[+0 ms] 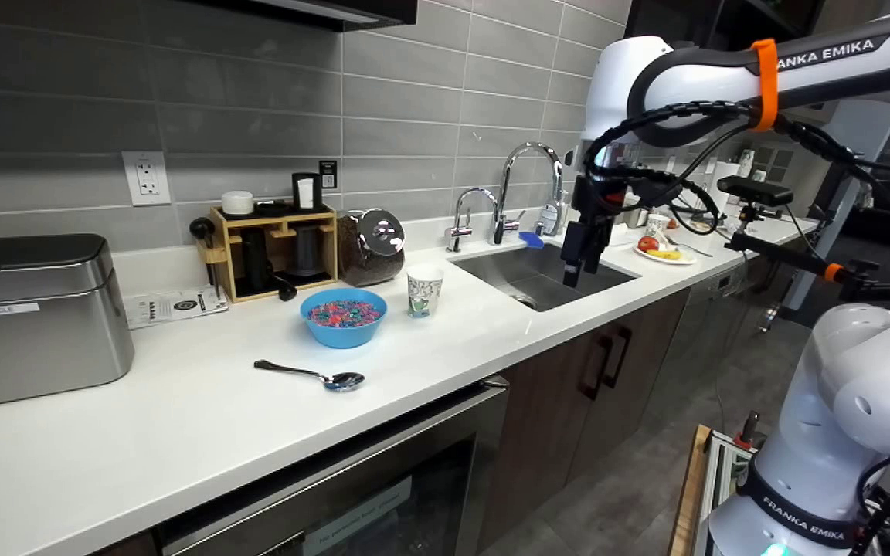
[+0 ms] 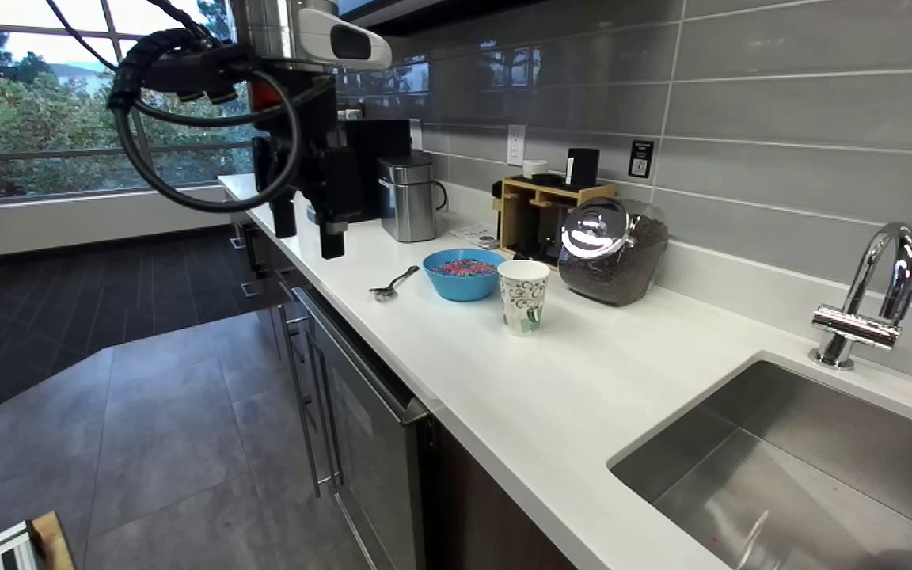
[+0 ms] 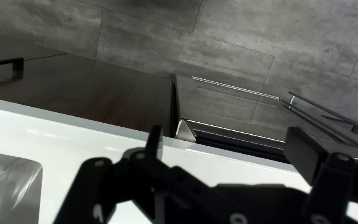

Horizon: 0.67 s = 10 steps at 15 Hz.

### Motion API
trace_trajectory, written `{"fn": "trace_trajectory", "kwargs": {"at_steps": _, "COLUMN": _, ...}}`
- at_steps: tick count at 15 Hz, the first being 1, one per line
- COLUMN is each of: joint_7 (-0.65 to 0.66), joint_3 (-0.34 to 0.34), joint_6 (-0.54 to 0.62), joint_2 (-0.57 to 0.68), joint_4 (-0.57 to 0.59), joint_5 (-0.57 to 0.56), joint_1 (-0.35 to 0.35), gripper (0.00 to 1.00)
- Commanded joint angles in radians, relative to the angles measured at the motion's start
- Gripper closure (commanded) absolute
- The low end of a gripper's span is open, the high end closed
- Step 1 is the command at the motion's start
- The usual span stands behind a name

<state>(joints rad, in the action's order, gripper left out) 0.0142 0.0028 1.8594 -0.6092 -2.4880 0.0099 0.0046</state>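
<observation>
My gripper (image 3: pixel 228 143) is open with nothing between its fingers. It hangs in the air above the white counter (image 3: pixel 82 130), near the front edge. It also shows in both exterior views (image 1: pixel 582 266) (image 2: pixel 309 233). A blue bowl (image 1: pixel 341 337) with pink and blue bits in it stands on the counter, also in an exterior view (image 2: pixel 464 288). A metal spoon (image 1: pixel 344 381) lies in front of the bowl (image 2: pixel 384 294). A patterned paper cup (image 1: pixel 423 292) stands upright beside the bowl (image 2: pixel 522 299). The gripper touches none of these; they are outside the wrist view.
A steel sink (image 1: pixel 507 270) with faucets (image 1: pixel 501 193) is set in the counter. A tilted glass jar (image 2: pixel 614 249), a wooden organizer (image 1: pixel 275 289) and a recycle bin (image 1: pixel 35 332) stand along the wall. A plate with fruit (image 1: pixel 669 259) is beyond the sink. An under-counter appliance (image 2: pixel 377 443) is below.
</observation>
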Motion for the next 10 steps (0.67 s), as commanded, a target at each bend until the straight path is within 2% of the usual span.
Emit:
{"fn": "trace_trajectory", "kwargs": {"at_steps": 1, "joint_7": -0.007, "joint_3": 0.011, "joint_6": -0.009, "joint_2": 0.072, "joint_4": 0.064, "joint_5": -0.017, "joint_1": 0.002, "gripper": 0.00}}
{"fn": "trace_trajectory", "kwargs": {"at_steps": 3, "joint_7": -0.066, "joint_3": 0.016, "joint_6": 0.038, "joint_2": 0.138, "joint_4": 0.127, "joint_5": -0.024, "joint_1": 0.027, "gripper": 0.00}}
{"fn": "trace_trajectory", "kwargs": {"at_steps": 10, "joint_7": -0.105, "joint_3": 0.064, "joint_6": 0.022, "joint_2": 0.420, "joint_4": 0.424, "joint_5": -0.024, "joint_1": 0.072, "gripper": 0.00}}
